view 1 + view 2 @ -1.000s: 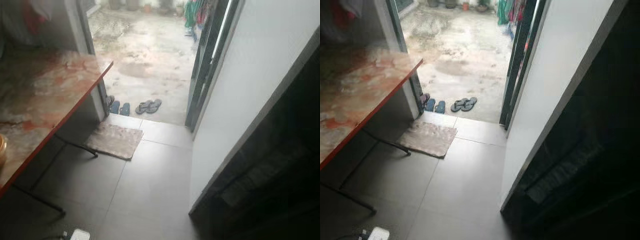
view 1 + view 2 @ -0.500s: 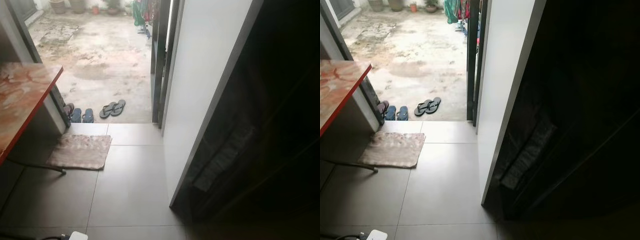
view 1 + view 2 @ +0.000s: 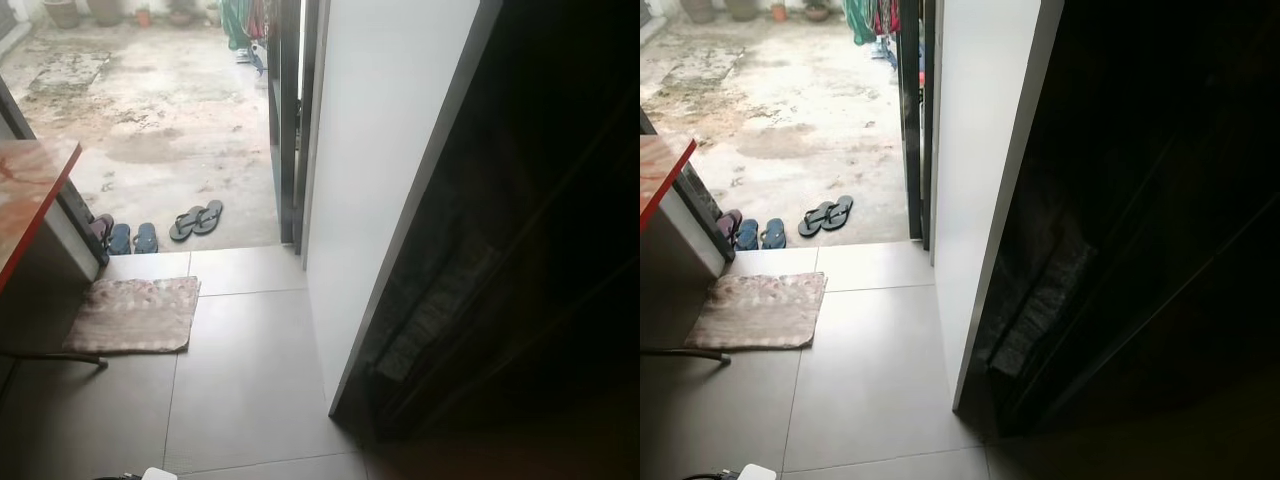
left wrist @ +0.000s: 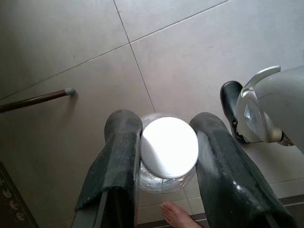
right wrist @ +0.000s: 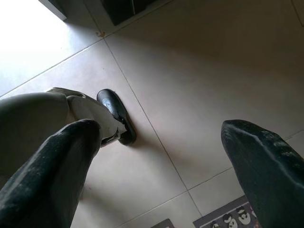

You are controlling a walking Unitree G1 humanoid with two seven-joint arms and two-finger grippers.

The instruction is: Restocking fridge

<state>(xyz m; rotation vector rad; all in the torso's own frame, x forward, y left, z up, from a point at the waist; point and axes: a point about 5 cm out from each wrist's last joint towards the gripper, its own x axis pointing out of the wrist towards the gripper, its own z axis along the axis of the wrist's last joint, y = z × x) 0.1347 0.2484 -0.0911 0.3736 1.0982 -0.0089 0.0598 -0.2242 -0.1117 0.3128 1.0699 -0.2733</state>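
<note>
In the left wrist view my left gripper (image 4: 166, 118) hangs above the tiled floor, shut on a clear bottle with a white ribbed cap (image 4: 169, 147); its black fingers (image 4: 118, 156) press both sides just below the cap. My right gripper (image 5: 161, 128) is open over the floor with nothing between its fingers. In the eye views a tall white side panel (image 3: 380, 150) stands on the right, and beside it is a very dark front (image 3: 540, 260) whose details I cannot make out.
A red-edged marble table (image 3: 30, 190) sits at the left, with a doormat (image 3: 135, 313) below it. Slippers (image 3: 195, 220) lie at an open doorway to a wet yard. A person's bare foot (image 4: 178, 216) is near my own black foot (image 4: 232, 109).
The camera has swung to the right: the table has slid almost out at the left, and the white panel and dark front now take up more of the picture.
</note>
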